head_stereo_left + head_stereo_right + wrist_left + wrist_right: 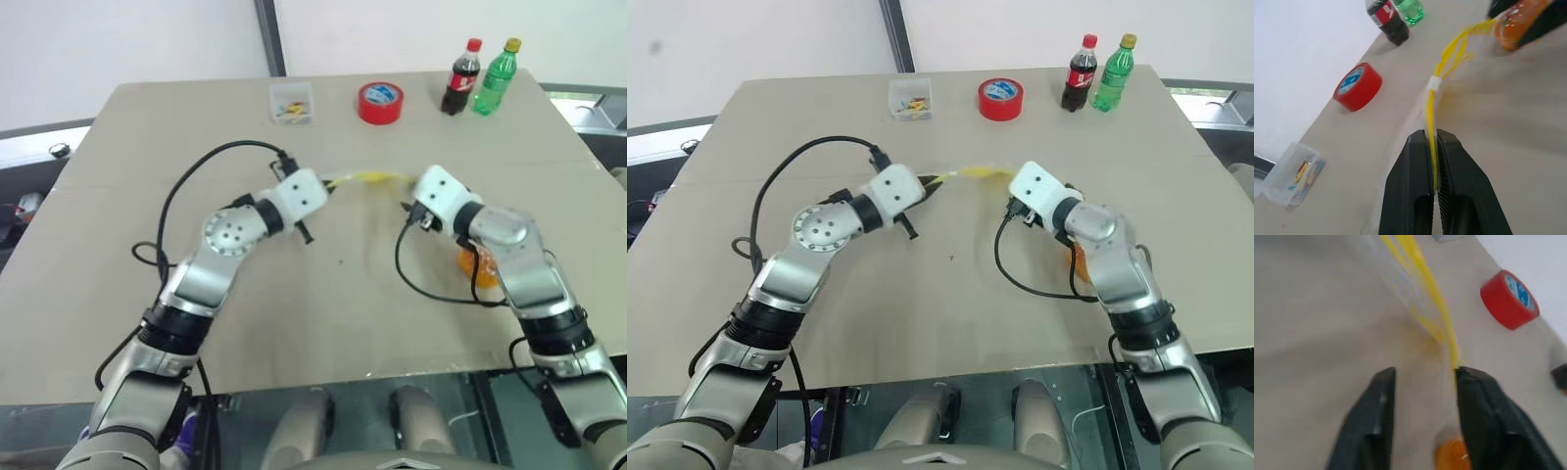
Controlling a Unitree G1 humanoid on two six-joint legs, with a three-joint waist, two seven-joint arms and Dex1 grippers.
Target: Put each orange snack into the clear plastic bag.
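The clear plastic bag (1405,289) hangs stretched between my two grippers over the middle of the table. Its yellow seal strip (372,177) is the part that shows best. My left gripper (1431,134) is shut on that strip, which runs out from between the fingers past a white slider. My right gripper (1422,374) is open, and the strip's other end passes close by one finger. One orange snack (477,266) lies on the table under my right forearm. In the left wrist view an orange snack (1520,19) sits at the strip's far end, by the right gripper's black fingers.
At the table's far edge stand a small clear box of coloured bits (292,102), a red tape roll (380,102), a cola bottle (461,78) and a green bottle (495,76). Black cables loop beside both wrists.
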